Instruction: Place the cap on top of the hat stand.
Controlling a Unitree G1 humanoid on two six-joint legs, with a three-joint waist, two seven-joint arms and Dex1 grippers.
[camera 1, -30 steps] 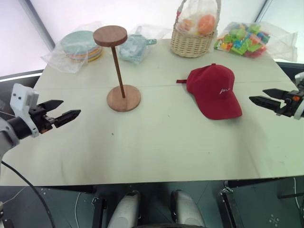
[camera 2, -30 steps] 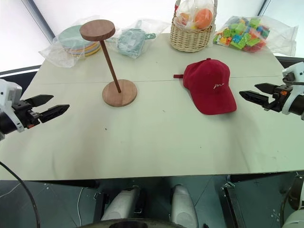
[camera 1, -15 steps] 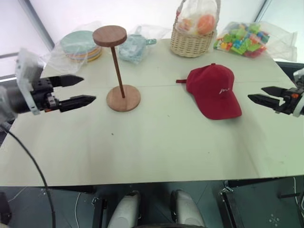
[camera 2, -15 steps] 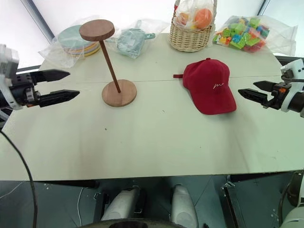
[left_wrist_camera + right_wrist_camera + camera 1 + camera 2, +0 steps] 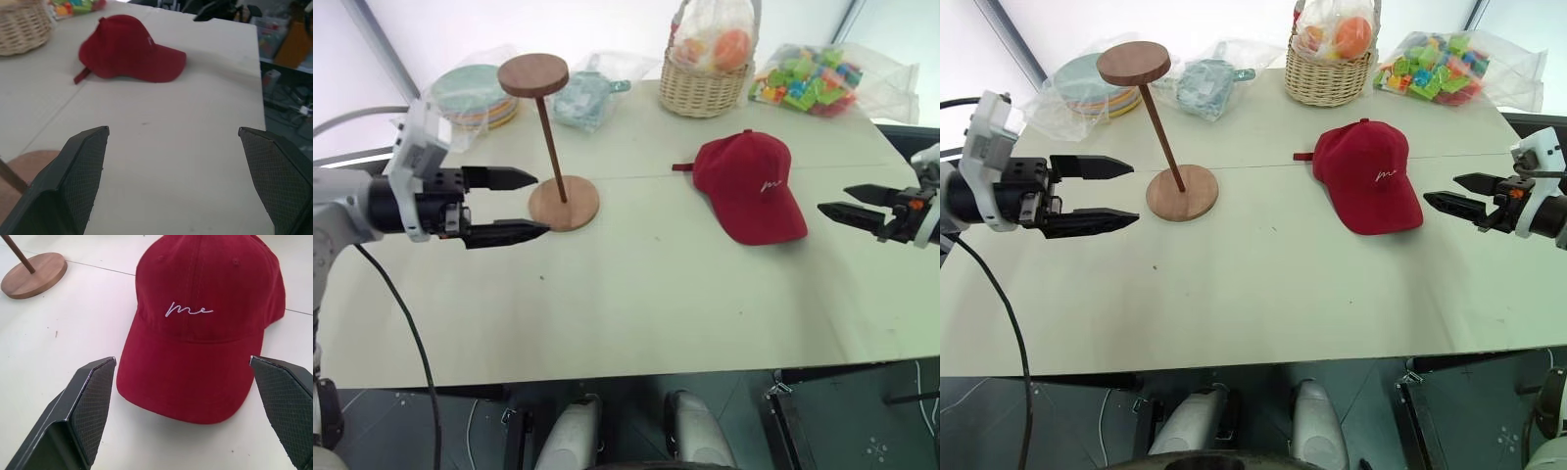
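The dark red cap lies on the white table, right of centre, brim toward the front, white script on its front. The brown wooden hat stand stands upright left of centre, its top disc bare. My left gripper hovers open just left of the stand's base, fingers pointing right. My right gripper is open, level with the cap's brim and a short way to its right, pointing at it. Nothing is between either pair of fingers.
Along the table's far edge sit bagged stacked plates, a bagged teal item, a wicker basket holding bagged fruit, and a bag of coloured bricks. The left arm's black cable hangs at the left edge.
My left gripper has risen and swung right, from the table's left edge to beside the stand's base, its fingers still open. The right gripper has barely moved. The cap and stand are unmoved.
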